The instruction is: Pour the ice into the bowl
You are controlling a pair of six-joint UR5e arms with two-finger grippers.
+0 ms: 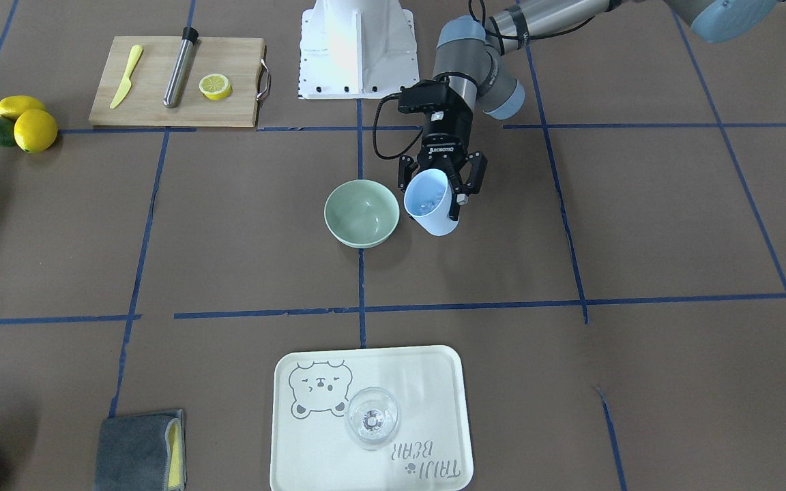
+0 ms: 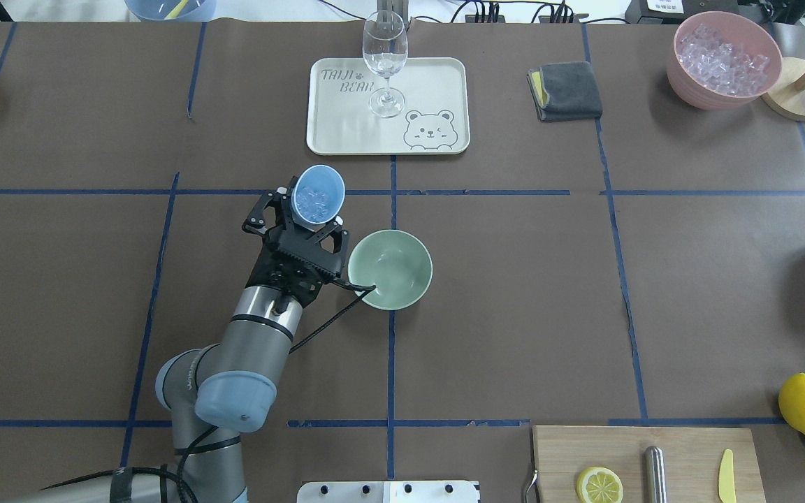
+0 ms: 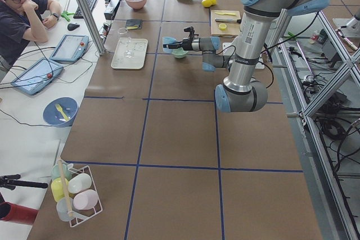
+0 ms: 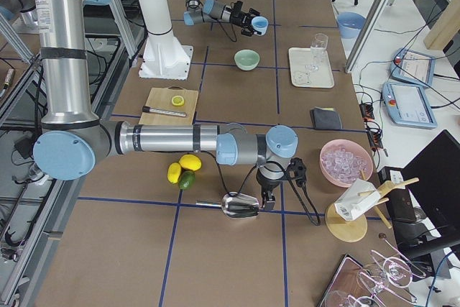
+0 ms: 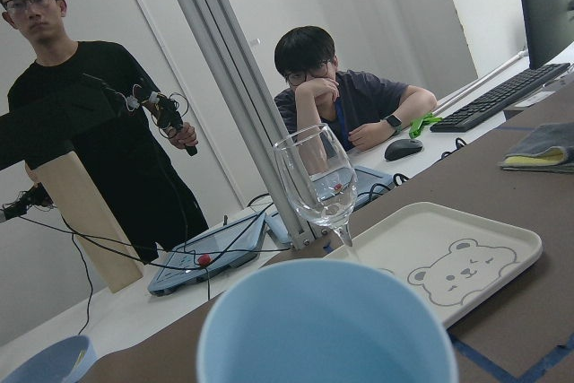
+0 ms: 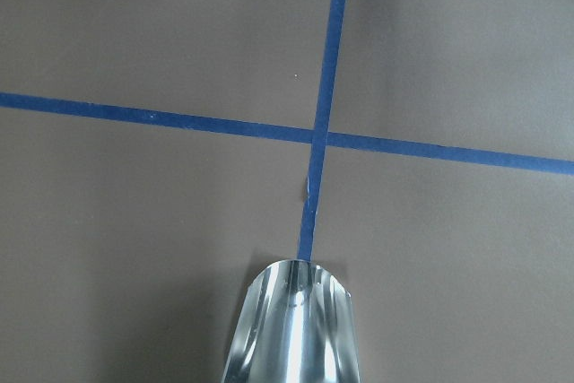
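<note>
Several small clear ice cubes [image 2: 313, 199] are sitting inside a tilted light blue plastic cup [image 1: 437, 221], which the left gripper [image 1: 436, 196] is clamping just beside the empty pale mint-green round bowl [image 1: 359, 235]; the pour itself apparently remains.

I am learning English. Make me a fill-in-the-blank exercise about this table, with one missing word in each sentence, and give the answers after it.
1. The left hand holds a light blue ___ tilted beside the mint-green bowl, with the ice inside it.
2. The mint-green bowl is ___; no ice is in it yet.
3. The wine glass stands on the white ___ that has a bear drawing.
4. On the wooden cutting board lies half a ___.

Missing words: cup; empty; tray; lemon.
</note>
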